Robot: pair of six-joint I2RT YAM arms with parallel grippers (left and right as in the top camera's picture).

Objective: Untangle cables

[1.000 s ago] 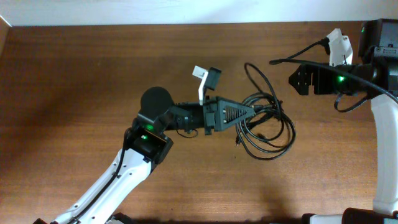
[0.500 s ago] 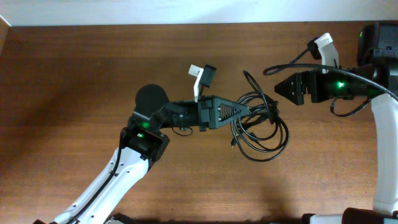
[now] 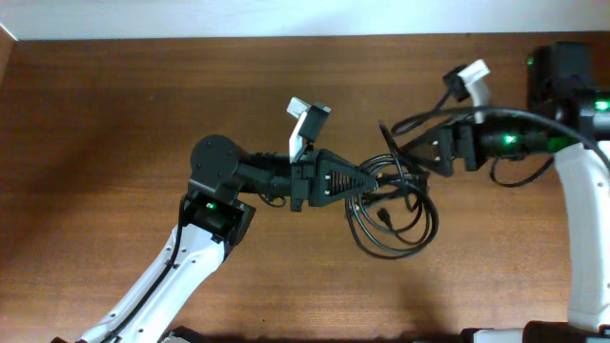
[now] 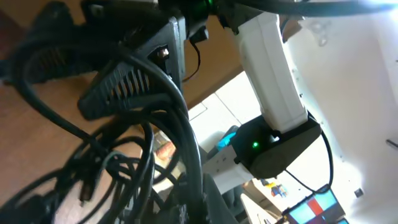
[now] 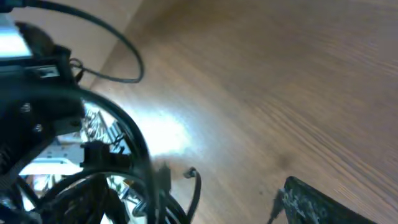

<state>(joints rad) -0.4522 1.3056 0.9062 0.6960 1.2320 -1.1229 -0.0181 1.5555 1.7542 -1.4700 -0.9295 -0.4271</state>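
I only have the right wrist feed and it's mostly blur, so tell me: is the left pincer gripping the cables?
Observer: Yes. Overhead, the left pincer is shut on the cables where the strands bunch.
Operator: Where are the loose loops?
Observer: Mostly fanned over the table on the robot's side of that grip.
Operator: And my right pincer?
Observer: Overhead, it sits against the bundle's other side, facing the left pincer.

I'm seeing the left arm [image 3: 181,257] stretching rightward across the middle, with the left gripper [image 3: 374,181] pinching tight on the cables [image 3: 398,183]. The right arm [image 3: 581,191] is bending in leftward, and the right gripper [image 3: 417,157] is pointing at the left one, fingers spread apart.
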